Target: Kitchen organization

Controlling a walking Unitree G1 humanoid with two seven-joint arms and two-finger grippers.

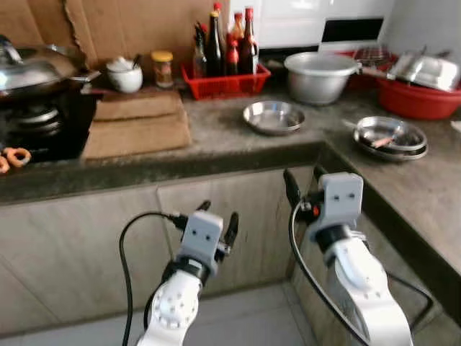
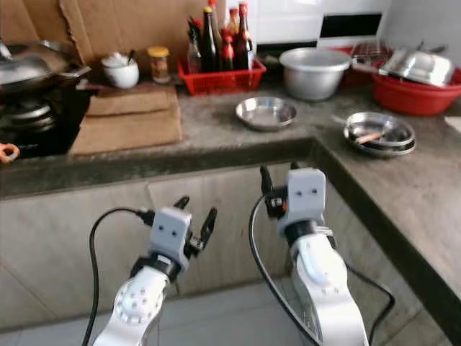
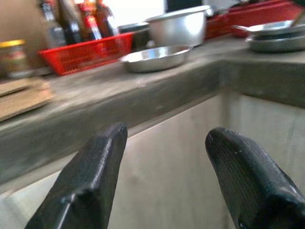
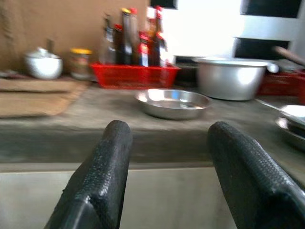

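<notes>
Both hands, left hand (image 1: pixel 218 220) and right hand (image 1: pixel 304 182), are hovering wide open and empty in front of the counter (image 1: pixel 216 133); the steel dish (image 1: pixel 274 117) is looking light, rigid, slippery, best pinched at its rim.

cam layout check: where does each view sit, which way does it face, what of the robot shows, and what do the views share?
Left eye view: head, looking forward and down at the corner counter; both white arms show, left pincer and right pincer raised, open, in front of the counter edge.
Right eye view: same head camera's other eye, same scene.
Left wrist view: along the left pincer's fingers at the counter edge.
Right wrist view: along the right pincer's fingers, facing the counter.
Shared: steel dish, red basket, big steel pot.
</notes>
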